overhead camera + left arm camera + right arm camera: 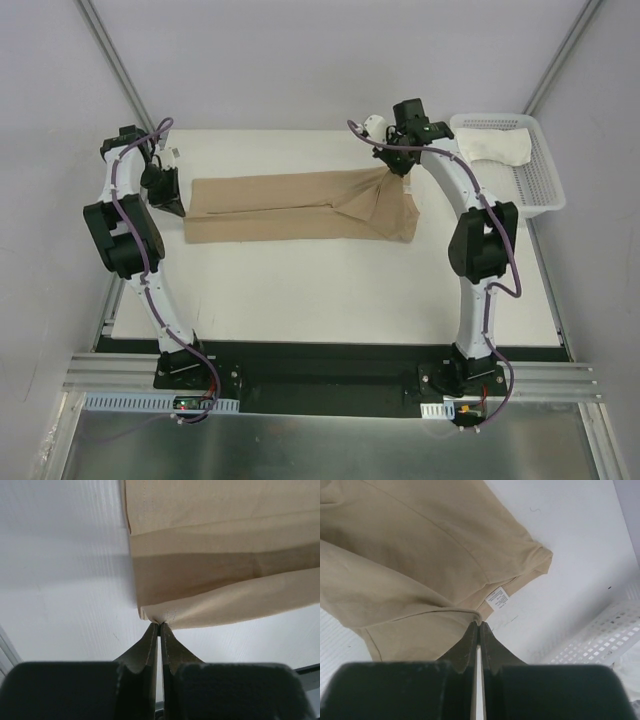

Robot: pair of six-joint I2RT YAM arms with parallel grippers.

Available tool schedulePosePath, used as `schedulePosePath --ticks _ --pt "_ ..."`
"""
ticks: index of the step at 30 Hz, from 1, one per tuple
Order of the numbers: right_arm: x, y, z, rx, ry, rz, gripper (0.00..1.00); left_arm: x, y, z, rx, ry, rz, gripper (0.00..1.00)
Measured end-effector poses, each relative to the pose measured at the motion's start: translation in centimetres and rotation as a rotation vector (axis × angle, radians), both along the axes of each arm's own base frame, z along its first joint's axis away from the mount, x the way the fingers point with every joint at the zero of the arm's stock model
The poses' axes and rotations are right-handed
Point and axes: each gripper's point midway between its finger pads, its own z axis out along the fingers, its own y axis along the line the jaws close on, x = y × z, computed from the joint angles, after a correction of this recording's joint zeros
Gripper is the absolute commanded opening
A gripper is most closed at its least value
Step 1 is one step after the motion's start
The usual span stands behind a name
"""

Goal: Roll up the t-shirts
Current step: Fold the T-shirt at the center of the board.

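The tan t-shirt (290,208) lies folded into a long strip across the white table. My left gripper (172,205) is shut on its left corner (159,616), raised above the table. My right gripper (392,172) is shut on a fold near the neck (470,614) and lifts that end, so the cloth peaks there. The small white neck label (497,598) shows in the right wrist view. The white t-shirt (492,147) lies bunched in the basket at the far right.
The white plastic mesh basket (540,195) stands at the table's far right edge and also shows in the right wrist view (600,640). A metal frame rail (330,378) runs along the near edge by the arm bases.
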Motion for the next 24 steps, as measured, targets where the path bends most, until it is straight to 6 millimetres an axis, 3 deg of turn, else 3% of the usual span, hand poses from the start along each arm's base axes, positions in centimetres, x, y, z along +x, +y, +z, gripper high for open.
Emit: schedulePosePath --ticks 8,24 --pt "2.7 0.3 -0.6 -0.028 -0.036 0.026 0.01 1.1 0.7 -0.5 0.021 -0.001 0.002 0.0" --pt "3.3 0.0 -3.2 -0.064 -0.005 0.032 0.01 3.3 0.0 -1.7 0.078 -0.002 -0.044 0.0"
